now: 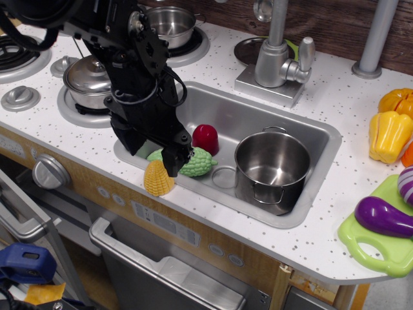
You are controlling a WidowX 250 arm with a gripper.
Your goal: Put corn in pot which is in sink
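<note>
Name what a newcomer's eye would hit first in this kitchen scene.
The black robot arm dominates, its tool hanging over the sink's front edge just above the yellow corn. Next comes the shiny open pot at the right end of the sink, empty inside.

A white speckled counter [335, 213] runs across the view, backed by a dark wood-plank wall [335, 26]. A grey faucet [279, 51] stands behind the basin, and a grey post [376, 35] rises at the right. Below, a tan wooden cabinet front [193, 226] carries a round knob [48, 173] and a steel handle [161, 265] — perhaps an oven door. Light is even, with soft glare on metal.
</note>
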